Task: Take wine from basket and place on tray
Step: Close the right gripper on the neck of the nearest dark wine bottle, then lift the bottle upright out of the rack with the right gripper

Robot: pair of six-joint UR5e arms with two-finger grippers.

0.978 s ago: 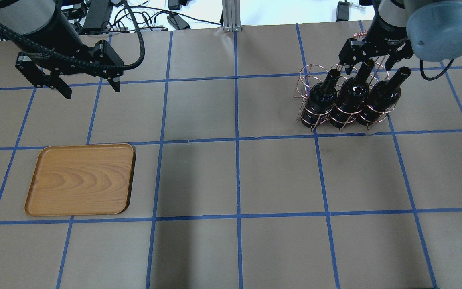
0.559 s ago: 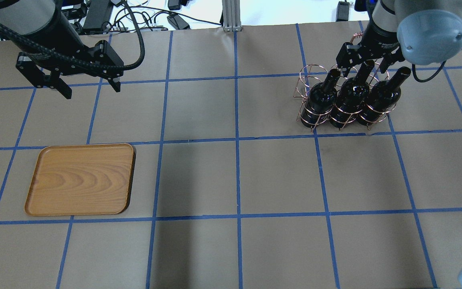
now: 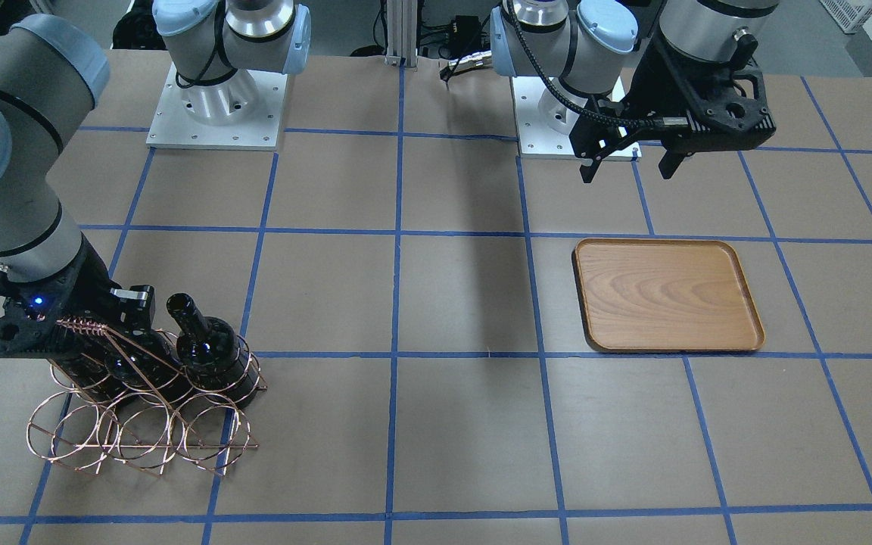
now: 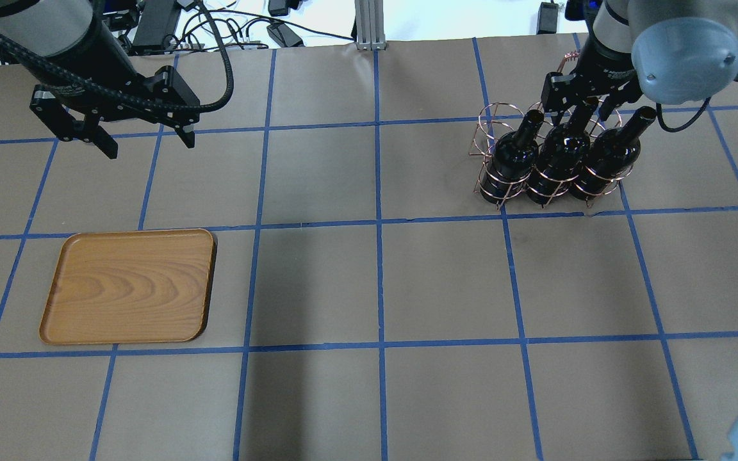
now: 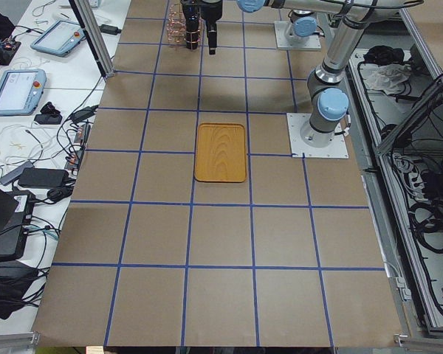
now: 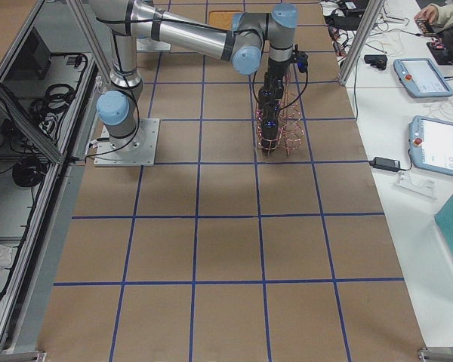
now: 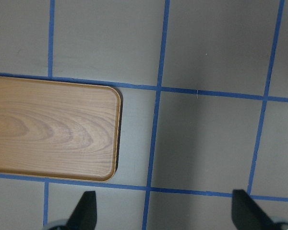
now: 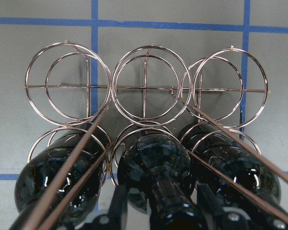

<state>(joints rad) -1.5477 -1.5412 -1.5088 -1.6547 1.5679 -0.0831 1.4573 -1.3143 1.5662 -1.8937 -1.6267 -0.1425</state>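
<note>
Three near-black wine bottles stand in the front rings of the copper wire basket (image 4: 489,128), at the table's far right. My right gripper (image 4: 579,115) is open and straddles the neck of the middle bottle (image 4: 561,153). In the right wrist view that bottle (image 8: 156,163) lies between the fingers (image 8: 117,206), with small gaps on both sides. The basket's back rings (image 8: 144,86) hold nothing. The wooden tray (image 4: 129,285) lies bare at the near left. My left gripper (image 4: 149,146) is open and empty, hovering beyond the tray (image 7: 53,127).
The outer bottles (image 4: 513,160) (image 4: 606,157) flank the middle one closely. The basket's coil-wrapped top bar (image 3: 84,327) sits against my right gripper's body. Brown paper with blue tape lines covers the table (image 4: 375,282). Cables lie past the far edge (image 4: 241,32).
My right gripper has moved further in around the middle bottle's neck, and its fingers stand closer together. The left arm has barely shifted. Bottles and tray have not moved.
</note>
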